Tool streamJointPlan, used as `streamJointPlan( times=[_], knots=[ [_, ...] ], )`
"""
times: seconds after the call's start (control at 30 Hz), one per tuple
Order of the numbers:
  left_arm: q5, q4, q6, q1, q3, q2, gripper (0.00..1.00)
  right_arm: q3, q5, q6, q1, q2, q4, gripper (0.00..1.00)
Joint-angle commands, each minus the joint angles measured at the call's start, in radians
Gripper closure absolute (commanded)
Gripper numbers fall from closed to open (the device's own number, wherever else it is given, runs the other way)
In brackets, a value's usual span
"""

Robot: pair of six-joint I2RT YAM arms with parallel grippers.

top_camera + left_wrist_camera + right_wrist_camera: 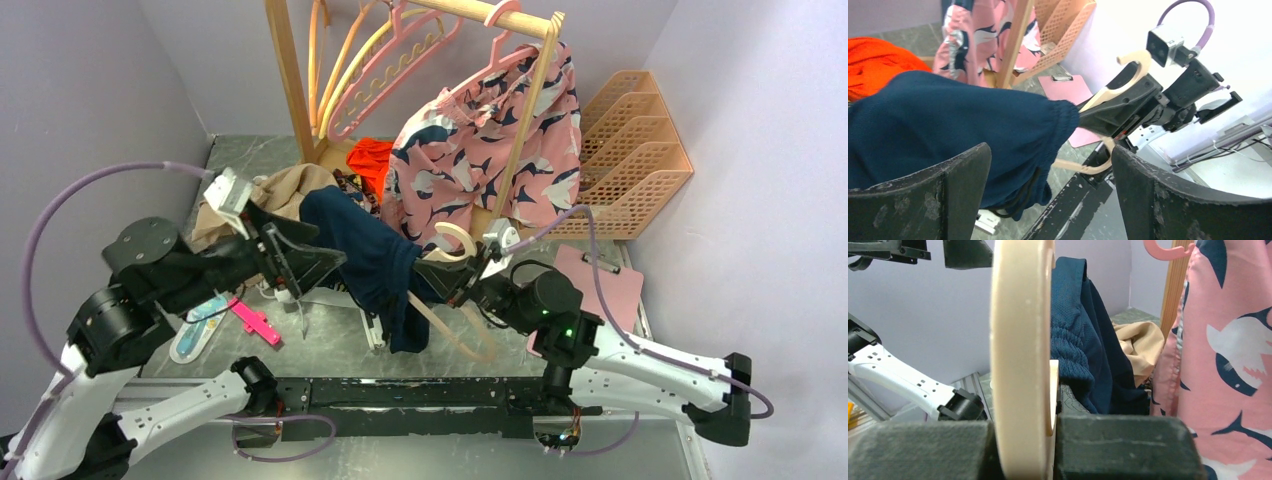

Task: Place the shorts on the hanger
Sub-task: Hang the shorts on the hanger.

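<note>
Right gripper jaws pinch the hanger just below its hook, holding it up off the table. The shorts hang draped over the hanger's arm between both grippers, with the elastic waistband bunched right beside the right gripper and the drawstring dangling. Left gripper jaws are spread wide, not pinching the fabric; the finger on the right of its wrist view is clear of it, can't tell if the other finger touches it.

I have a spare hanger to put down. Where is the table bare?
Bare table shows at the back left corner, between the wall and the rack post, and in front, between the pink plastic piece and the hanger. The middle is crowded: tan garment, shorts, orange cloth.
</note>
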Motion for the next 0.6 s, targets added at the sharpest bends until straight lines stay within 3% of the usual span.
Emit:
streamJointPlan(
  times=[0.0,0.27,0.43,0.57],
  knots=[
    [-0.157,-0.051,0.064,-0.001,-0.066,-0.071,0.07,0.093,-0.018,-0.038,-0.005,-0.095,-0.151,1.0],
    [-0.133,0.007,0.068,-0.001,-0.19,-0.042,0.23,0.119,0.017,-0.011,-0.004,-0.164,-0.321,1.0],
    [-0.102,0.044,0.042,-0.002,-0.209,0.01,0.21,0.119,0.043,0.004,-0.004,-0.165,-0.318,1.0],
    [-0.17,0.038,0.008,-0.002,-0.225,0.035,0.16,0.12,0.011,0.014,-0.005,-0.147,-0.284,1.0]
  ],
)
